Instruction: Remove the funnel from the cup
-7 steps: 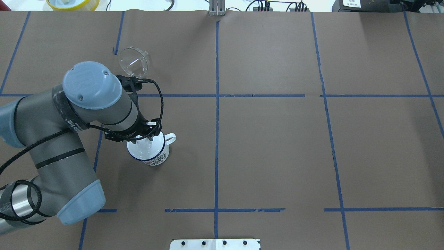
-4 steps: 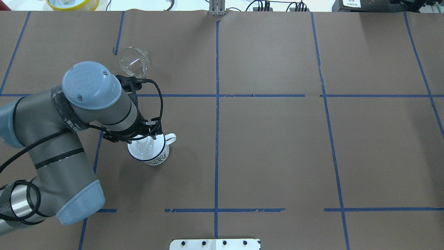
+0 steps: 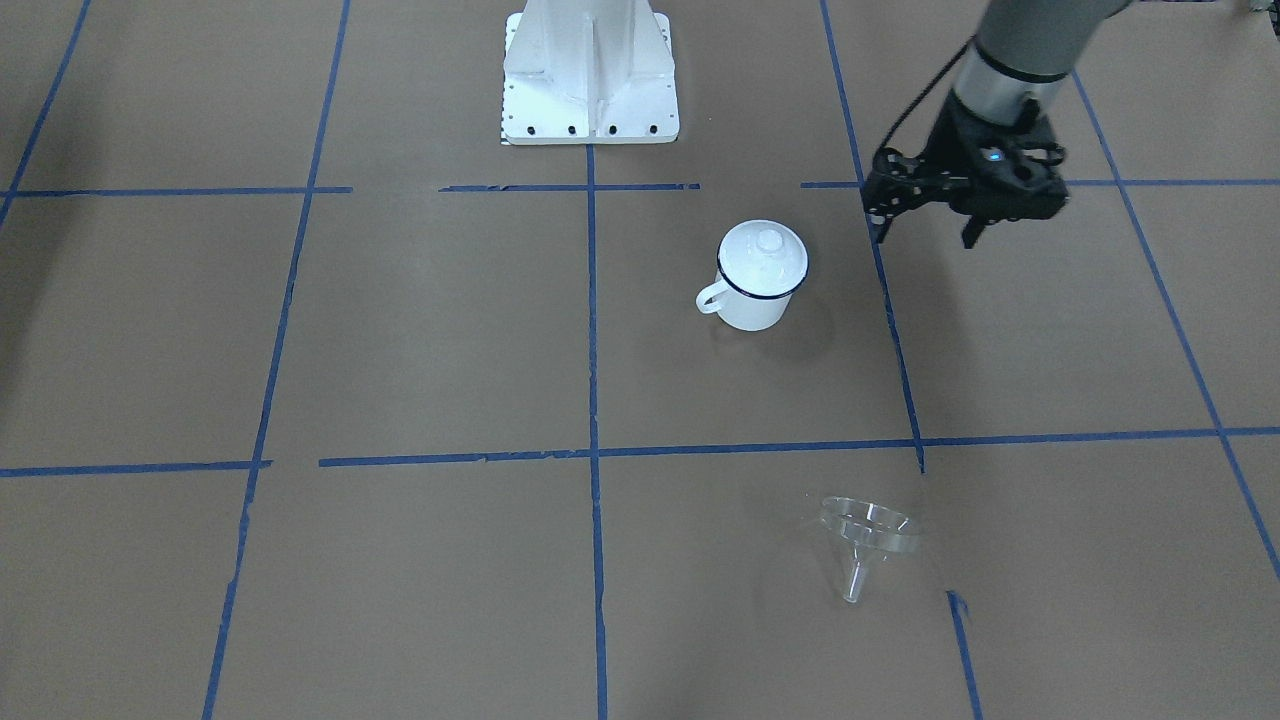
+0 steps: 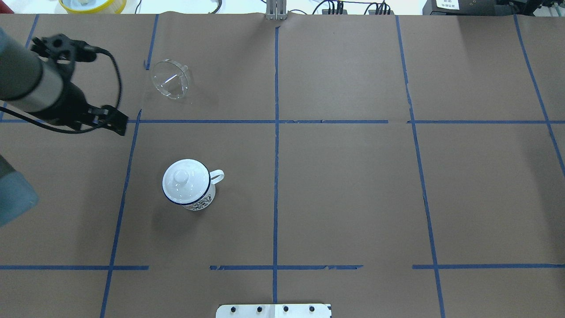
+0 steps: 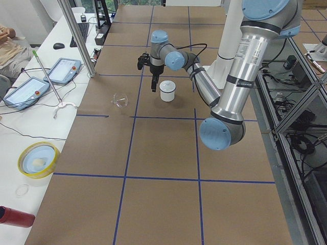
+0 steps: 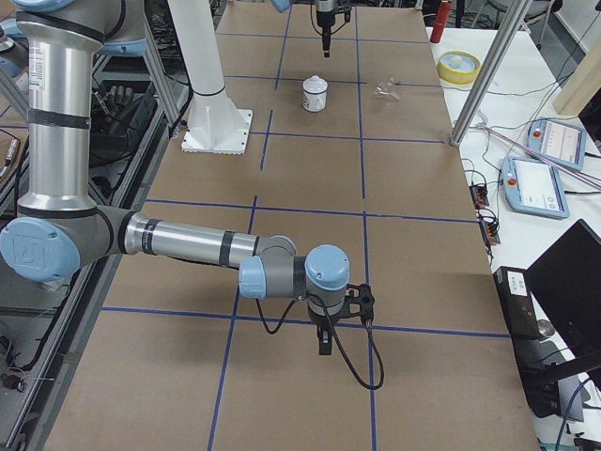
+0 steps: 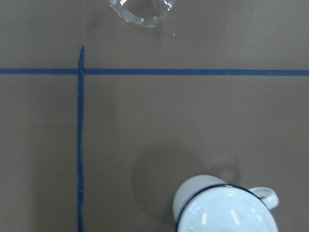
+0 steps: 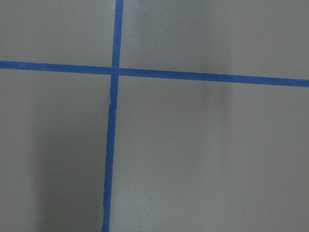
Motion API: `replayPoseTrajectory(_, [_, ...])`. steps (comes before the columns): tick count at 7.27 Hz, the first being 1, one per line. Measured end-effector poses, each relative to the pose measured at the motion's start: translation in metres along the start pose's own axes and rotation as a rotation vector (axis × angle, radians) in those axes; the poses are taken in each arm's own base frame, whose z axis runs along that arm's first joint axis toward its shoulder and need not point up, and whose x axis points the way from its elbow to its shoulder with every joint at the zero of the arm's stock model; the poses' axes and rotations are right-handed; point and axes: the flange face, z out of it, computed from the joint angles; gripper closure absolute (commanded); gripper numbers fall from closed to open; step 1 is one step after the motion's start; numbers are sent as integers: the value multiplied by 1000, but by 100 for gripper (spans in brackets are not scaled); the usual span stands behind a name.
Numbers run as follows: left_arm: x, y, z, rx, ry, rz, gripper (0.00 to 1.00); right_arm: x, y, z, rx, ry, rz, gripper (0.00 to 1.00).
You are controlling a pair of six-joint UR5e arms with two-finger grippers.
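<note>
The clear funnel (image 4: 170, 79) lies on its side on the brown table, out of the cup and well apart from it; it also shows in the front view (image 3: 868, 535) and at the top of the left wrist view (image 7: 142, 9). The white cup (image 4: 199, 202) with a blue rim stands upright, handle to the right, with a white knobbed lid (image 4: 183, 182) on it. My left gripper (image 4: 119, 128) hangs above the table, left of the cup and funnel, empty, its fingers (image 3: 970, 238) spread wide apart. My right gripper (image 6: 324, 343) shows only in the right side view; I cannot tell its state.
Blue tape lines cross the brown table. The white robot base plate (image 4: 273, 310) is at the near edge. A yellow bowl (image 4: 92, 4) sits beyond the far left edge, and cables (image 4: 348, 8) run along the far edge.
My left arm has pulled away from above the cup, far to the left and back. The knobbed lid now sits uncovered on the cup. The funnel has not moved.
</note>
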Motion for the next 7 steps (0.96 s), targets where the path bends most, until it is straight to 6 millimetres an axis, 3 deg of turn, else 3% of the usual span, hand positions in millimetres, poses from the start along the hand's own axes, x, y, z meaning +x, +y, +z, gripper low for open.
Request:
replayPoseTrajectory(2, [-159,-11,-21,-15,-23,40,0,0,0,0,0,0,0,0])
replayPoseTrajectory(4, [-313,7,-6,-83,-57,89,0,0,0,0,0,0,0,0])
replayPoseTrajectory(5, [-366,29,8,-121,-58,95,0,0,0,0,0,0,0,0])
replayPoseTrajectory(6, [-398,56,22,-142,-55,94,0,0,0,0,0,0,0,0])
replayPoseTrajectory(7, [-416,79,31,-150,-54,89,0,0,0,0,0,0,0,0])
